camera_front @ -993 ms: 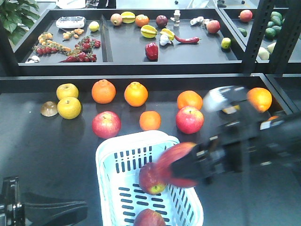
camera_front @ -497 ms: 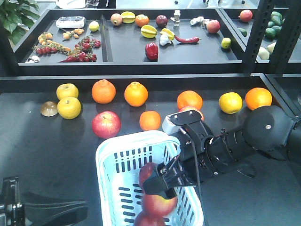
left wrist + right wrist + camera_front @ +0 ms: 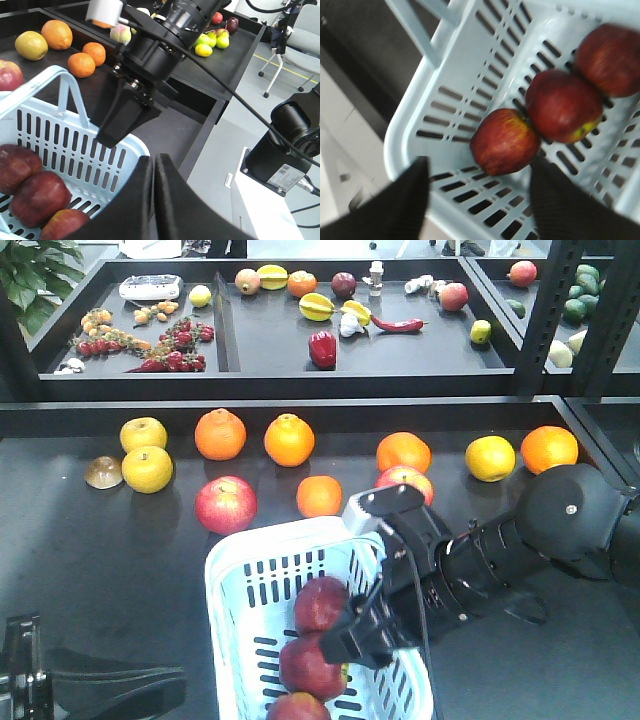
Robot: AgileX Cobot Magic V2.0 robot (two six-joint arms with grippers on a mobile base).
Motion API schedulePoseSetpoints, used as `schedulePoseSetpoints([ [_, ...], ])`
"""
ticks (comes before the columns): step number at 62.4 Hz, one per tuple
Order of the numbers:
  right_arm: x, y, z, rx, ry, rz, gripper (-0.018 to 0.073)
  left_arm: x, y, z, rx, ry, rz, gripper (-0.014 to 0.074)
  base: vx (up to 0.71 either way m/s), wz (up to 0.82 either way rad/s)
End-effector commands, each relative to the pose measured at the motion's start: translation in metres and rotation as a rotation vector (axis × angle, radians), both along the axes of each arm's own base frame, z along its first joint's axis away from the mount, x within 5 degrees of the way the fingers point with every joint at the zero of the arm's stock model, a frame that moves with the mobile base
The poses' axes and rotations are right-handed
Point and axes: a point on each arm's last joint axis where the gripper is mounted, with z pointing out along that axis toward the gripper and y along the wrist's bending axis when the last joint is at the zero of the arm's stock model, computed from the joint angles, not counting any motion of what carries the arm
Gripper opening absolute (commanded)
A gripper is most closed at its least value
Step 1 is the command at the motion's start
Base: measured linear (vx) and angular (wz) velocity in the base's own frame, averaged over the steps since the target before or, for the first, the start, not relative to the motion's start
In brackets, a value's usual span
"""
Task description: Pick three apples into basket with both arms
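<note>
My right gripper (image 3: 365, 635) was down in the right side of the basket (image 3: 232, 570), fingers (image 3: 395, 205) partly open and holding nothing — half a second before, it had already been down in the basket over an apple, and a second before that it was swinging in with the fruit clamped. So that was the release. Three apples now lay in a row on the slotted floor, touching each other: one nearest me (image 3: 504, 141), one in the middle (image 3: 563, 106), one beyond it (image 3: 612, 59). I judged the count met and the task as good as finished; only pulling back remained.

My left gripper (image 3: 152, 200) sat low beside the basket rim, its fingers pressed together with nothing between them.

Two more red apples (image 3: 226, 504) sat out on the table by the oranges (image 3: 319, 496) — one of them partly hidden behind my arm. In the front view the nearest basket apple was cut off by the frame edge, and my wrist view was slightly blurred.
</note>
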Motion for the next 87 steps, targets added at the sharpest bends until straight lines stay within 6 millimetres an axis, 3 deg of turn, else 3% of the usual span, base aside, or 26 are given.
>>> schedulePoseSetpoints([
  [1,-0.008,-0.001,0.022,0.044,-0.03,0.059,0.0084,0.001,0.0,0.006,0.008,-0.027,0.0,-0.0006,0.0,0.0],
  [4,-0.013,-0.003,0.029,0.056,-0.048,0.08,-0.0016,0.001,0.0,0.006,0.008,-0.027,0.0,-0.0006,0.0,0.0],
  [18,-0.047,-0.026,0.083,0.075,-0.27,0.09,-0.0006,0.001,0.0,0.006,0.008,-0.027,0.0,-0.0006,0.0,0.0],
  [24,-0.064,-0.044,0.091,0.017,-0.366,0.067,-0.0005,0.001,0.0,0.006,0.008,-0.027,0.0,-0.0006,0.0,0.0],
  [28,-0.078,-0.058,0.086,-0.026,-0.431,0.037,-0.0005,0.001,0.0,0.006,0.008,-0.027,0.0,-0.0006,0.0,0.0],
  [36,-0.103,-0.081,0.054,-0.074,-0.472,-0.063,-0.0005,0.001,0.0,0.006,0.008,-0.027,0.0,-0.0006,0.0,0.0],
  [48,-0.129,-0.1,0.025,-0.037,-0.5,-0.175,-0.0005,0.001,0.0,0.006,0.008,-0.027,0.0,-0.0006,0.0,0.0],
  [62,-0.141,-0.105,0.027,-0.01,-0.531,-0.174,-0.0005,0.001,0.0,0.006,0.008,-0.027,0.0,-0.0006,0.0,0.0],
  [87,-0.141,-0.105,0.027,-0.012,-0.535,-0.171,-0.0005,0.001,0.0,0.006,0.008,-0.027,0.0,-0.0006,0.0,0.0],
])
